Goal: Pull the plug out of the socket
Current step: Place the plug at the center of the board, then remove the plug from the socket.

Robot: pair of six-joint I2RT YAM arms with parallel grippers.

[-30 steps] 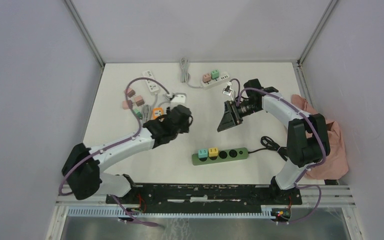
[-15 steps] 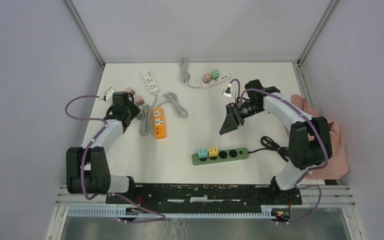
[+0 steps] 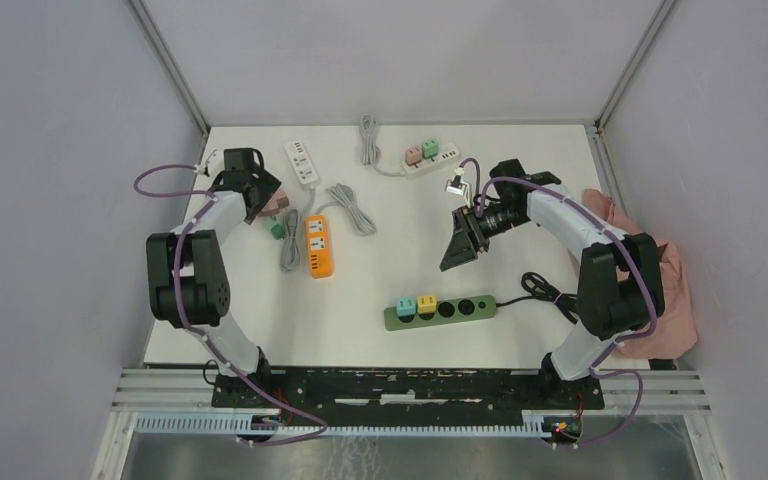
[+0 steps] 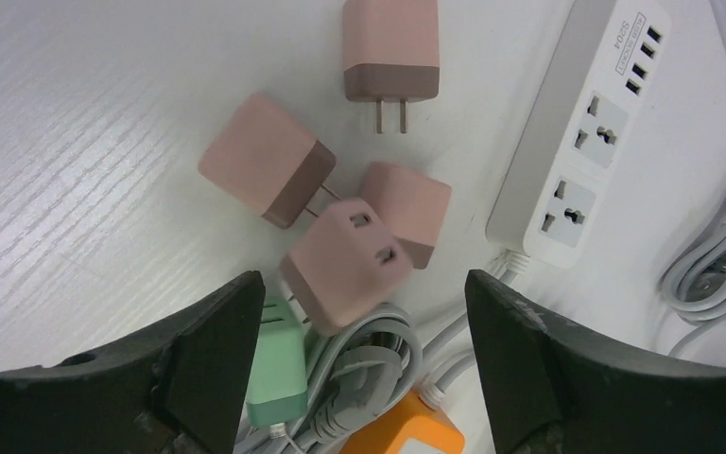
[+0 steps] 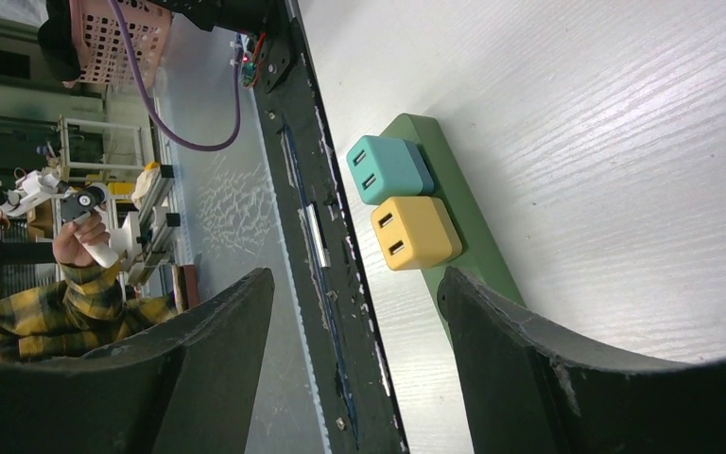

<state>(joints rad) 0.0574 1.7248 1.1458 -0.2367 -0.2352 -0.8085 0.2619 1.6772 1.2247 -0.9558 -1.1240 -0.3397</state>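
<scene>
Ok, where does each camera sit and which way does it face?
Top external: above and behind the bases, looking down on the table; both arms show.
Left wrist: on the left arm, looking down through the open left gripper at pink plugs and a white power strip.
Right wrist: on the right arm, looking through the open right gripper toward the near edge, at the green power strip holding a teal plug and yellow plug.
Shared: top and right wrist, the green power strip; top and left wrist, the pink plugs.

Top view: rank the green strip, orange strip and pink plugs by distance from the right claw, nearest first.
1. Green strip: just base-side of the right claw.
2. Orange strip: mid-table, to the left.
3. Pink plugs: far left.
</scene>
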